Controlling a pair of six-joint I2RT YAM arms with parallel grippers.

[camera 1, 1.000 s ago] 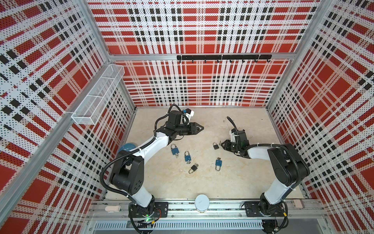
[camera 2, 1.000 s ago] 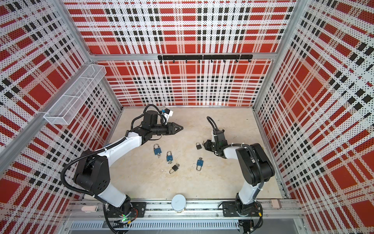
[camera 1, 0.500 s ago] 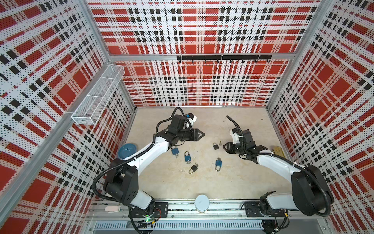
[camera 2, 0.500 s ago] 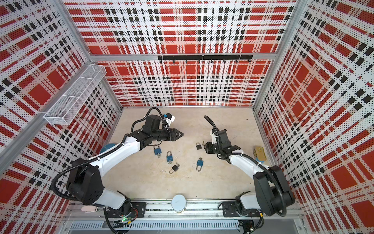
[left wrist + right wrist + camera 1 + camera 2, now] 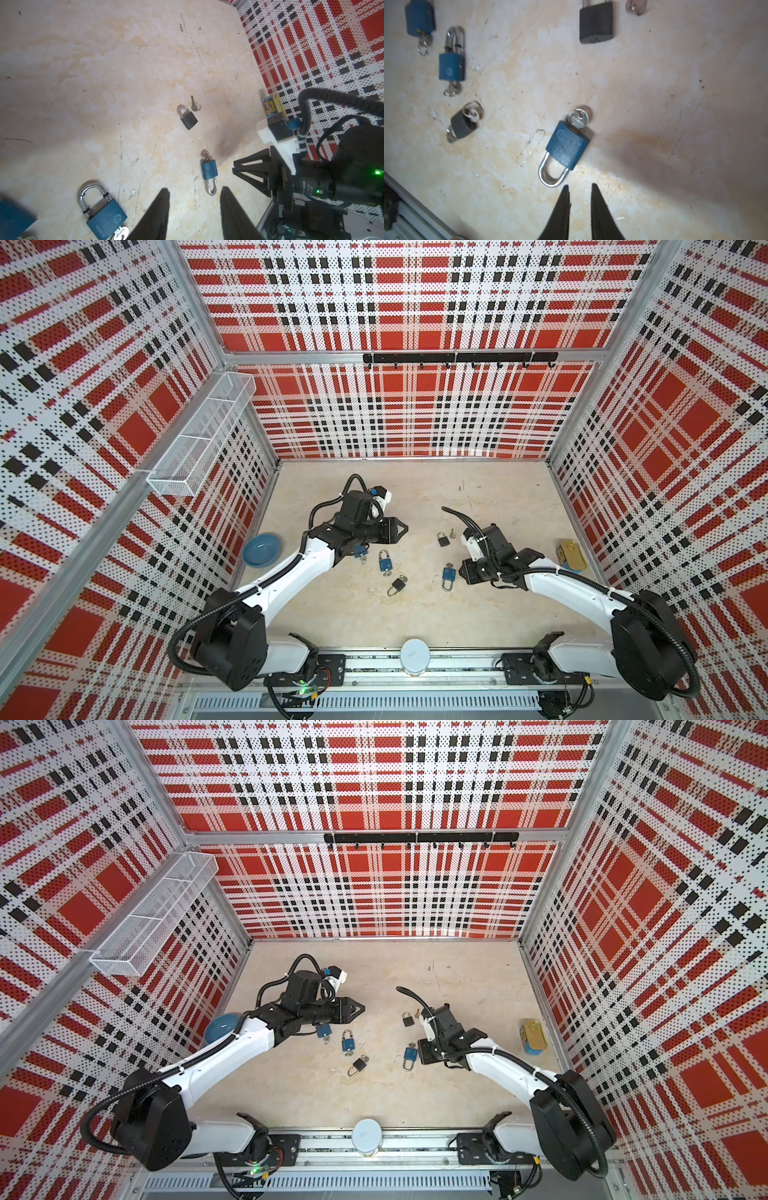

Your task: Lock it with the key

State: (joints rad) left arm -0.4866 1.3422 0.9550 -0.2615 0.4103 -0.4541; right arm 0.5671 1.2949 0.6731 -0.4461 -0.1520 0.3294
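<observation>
The right tool [image 5: 579, 185] is held low over the bench [image 5: 415, 614], its jaws drawn narrow but not closed and nothing gripped between them. The tips are just short of the shackle of a blue padlock [image 5: 568, 143] (a silver key [image 5: 579, 118] is seated in the base of its body). That lock is laid flat right of the bench's middle in both top views, just beside the tool. Its shackle looks snapped home.

The left tool [image 5: 195, 189] is poised above the bench farther back and to the left, its jaws parted wider and empty. A black padlock [image 5: 443, 539] is seen farther back than the blue one, with a loose key [image 5: 452, 534] just beside it. Between the two arms a second blue padlock [image 5: 385, 562] and a second black padlock [image 5: 397, 585] are scattered, each with a key at its base. A blue bowl [image 5: 262, 549] is set near the left wall and a tin of Spam [image 5: 572, 556] near the right wall. A wire basket [image 5: 199, 439] is hung on the left wall.
</observation>
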